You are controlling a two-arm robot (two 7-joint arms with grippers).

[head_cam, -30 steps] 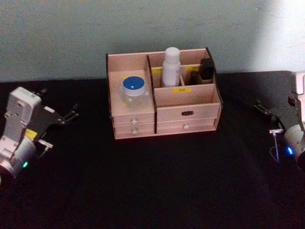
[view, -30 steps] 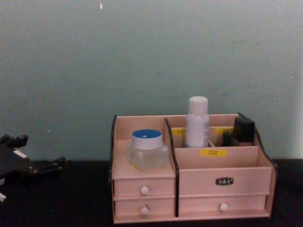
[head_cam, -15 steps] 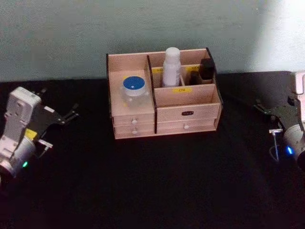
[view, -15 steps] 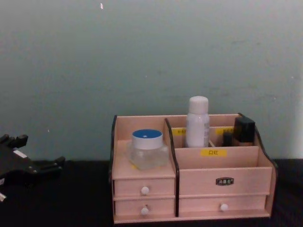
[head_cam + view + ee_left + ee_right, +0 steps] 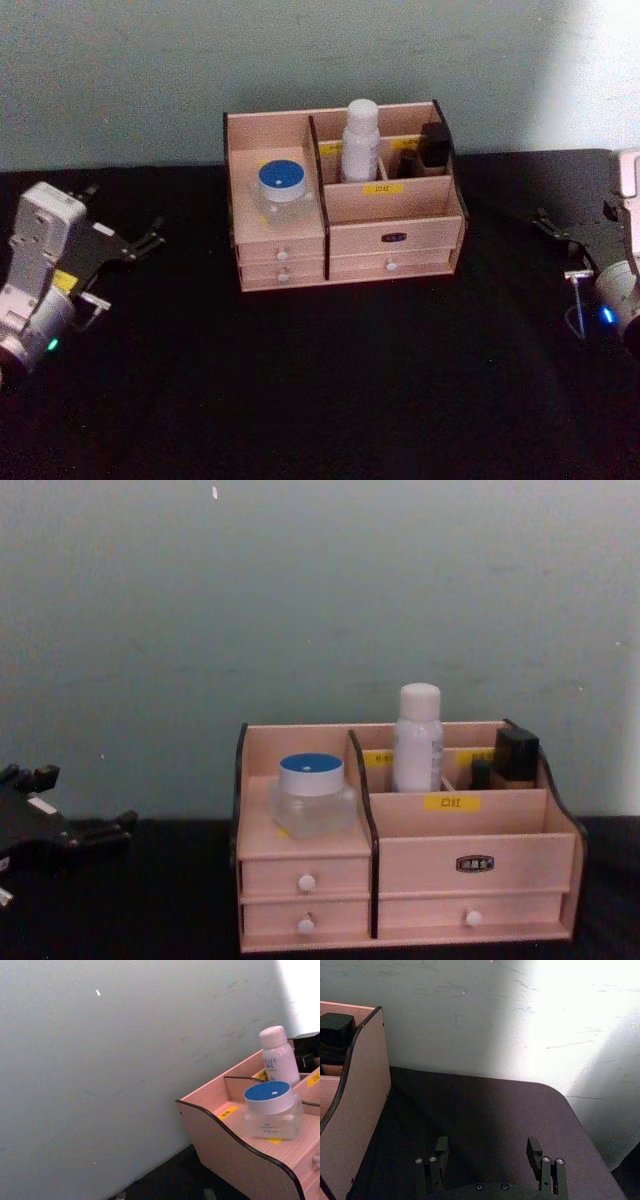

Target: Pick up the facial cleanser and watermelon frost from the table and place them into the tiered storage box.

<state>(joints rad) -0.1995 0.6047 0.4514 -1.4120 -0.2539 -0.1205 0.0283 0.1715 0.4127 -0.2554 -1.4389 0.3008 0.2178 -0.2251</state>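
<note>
Standing at 12 o'clock on the black surface (image 5: 330,390), one tiered storage box (image 5: 395,238) holds four items: a clear jar with a blue lid (image 5: 281,190) on its left-hand shelf, a white bottle (image 5: 358,140) upright in a rear compartment, and two small dark containers (image 5: 434,146) in the rear right one. Three white-knobbed drawers are shut. Two grippers rest apart from it: the left gripper (image 5: 148,241) at 9 o'clock, the right gripper (image 5: 489,1152) at 3 o'clock, both with jaws spread and empty.
</note>
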